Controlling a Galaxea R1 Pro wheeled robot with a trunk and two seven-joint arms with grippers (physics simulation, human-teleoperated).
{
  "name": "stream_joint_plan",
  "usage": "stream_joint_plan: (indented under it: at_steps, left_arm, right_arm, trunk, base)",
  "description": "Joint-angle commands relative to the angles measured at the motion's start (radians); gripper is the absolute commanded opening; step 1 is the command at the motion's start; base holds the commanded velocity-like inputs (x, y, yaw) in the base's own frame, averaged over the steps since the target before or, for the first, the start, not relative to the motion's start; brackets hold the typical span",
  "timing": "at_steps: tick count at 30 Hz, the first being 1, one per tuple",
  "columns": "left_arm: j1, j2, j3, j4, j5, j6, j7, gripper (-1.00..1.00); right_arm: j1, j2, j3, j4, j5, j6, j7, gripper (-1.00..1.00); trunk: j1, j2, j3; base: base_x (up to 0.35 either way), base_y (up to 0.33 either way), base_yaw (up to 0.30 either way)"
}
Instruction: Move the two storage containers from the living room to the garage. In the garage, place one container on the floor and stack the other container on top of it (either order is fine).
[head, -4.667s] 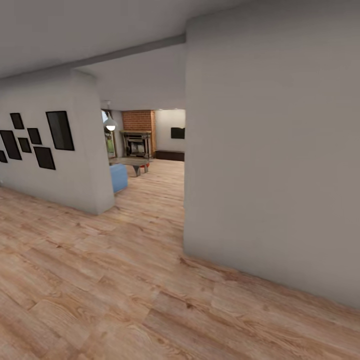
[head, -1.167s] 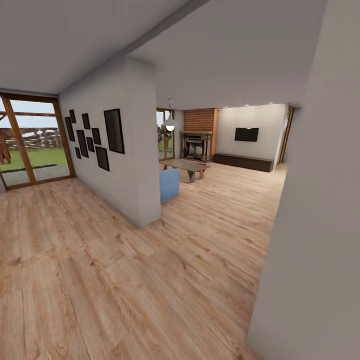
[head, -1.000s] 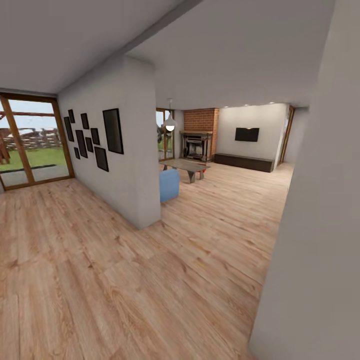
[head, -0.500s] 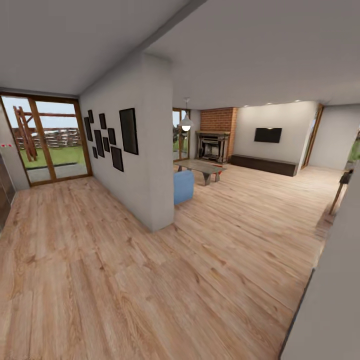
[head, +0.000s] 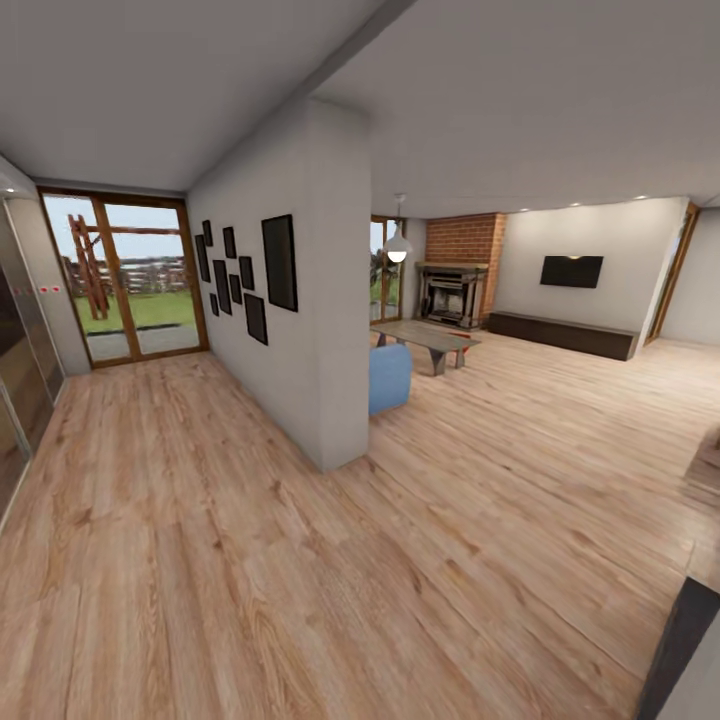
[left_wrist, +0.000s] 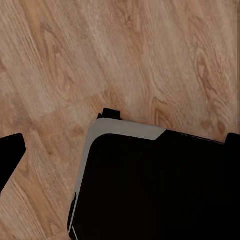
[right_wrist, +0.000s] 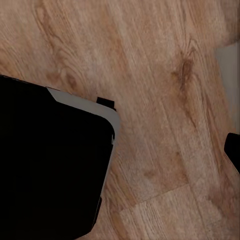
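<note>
The living room (head: 560, 420) lies ahead and to the right, with light wood planks, a blue sofa end (head: 389, 378), a black wall TV (head: 571, 271) and a brick column (head: 465, 240). A tiny red patch (head: 470, 351) shows by the low coffee table (head: 430, 338); I cannot tell whether it is one of the storage containers. In the left wrist view my left gripper (left_wrist: 120, 147) hangs open over the wood floor, dark fingertips (left_wrist: 10, 155) at both frame edges. My right gripper (right_wrist: 120, 150) is also spread, with one fingertip (right_wrist: 233, 149) at the frame edge.
A grey partition wall (head: 325, 330) with black picture frames stands mid-left, its corner near the sofa. Wood-framed glass doors (head: 130, 285) close the far left. A dark panel (head: 20, 390) lines the left edge. A dark edge (head: 680, 640) juts in at the lower right. My black base (left_wrist: 155, 190) sits under both wrists.
The camera has moved forward and turned: the near grey wall on the right has slid out of the picture, and more of the living room and the glass doors shows.
</note>
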Motion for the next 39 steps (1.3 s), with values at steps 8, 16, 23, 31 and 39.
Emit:
stream_joint_plan:
  at_steps: [8, 16, 23, 31, 39]
  left_arm:
    - [0.0, 0.0, 0.007, 0.001, 0.003, -0.001, -0.002, 1.0]
    - [0.0, 0.0, 0.007, 0.001, 0.003, 0.0, -0.002, 1.0]
    - [0.0, 0.0, 0.007, 0.001, 0.003, 0.0, -0.002, 1.0]
    - [0.0, 0.0, 0.007, 0.001, 0.003, -0.001, -0.002, 1.0]
    - [0.0, 0.0, 0.007, 0.001, 0.004, -0.002, -0.002, 1.0]
  right_arm:
    - [-0.001, 0.0, 0.001, 0.003, 0.01, -0.005, -0.004, 1.0]
    - [-0.001, 0.0, -0.001, 0.003, 0.01, -0.005, -0.005, 1.0]
    - [-0.001, 0.0, -0.003, 0.003, 0.008, -0.003, -0.005, 1.0]
    - [-0.001, 0.0, 0.004, 0.003, 0.01, 0.004, -0.005, 1.0]
    - [-0.001, 0.0, 0.007, 0.003, 0.013, 0.007, -0.005, 1.0]
  trunk:
    - [0.001, -0.001, 0.0]
    - [0.001, -0.001, 0.0]
    - [0.001, -0.001, 0.0]
    - [0.001, -0.001, 0.0]
    - [0.001, -0.001, 0.0]
  base:
    - [0.323, 0.0, 0.001]
    - [0.323, 0.0, 0.0]
    - [0.323, 0.0, 0.0]
    - [0.323, 0.0, 0.0]
    - [0.323, 0.0, -0.098]
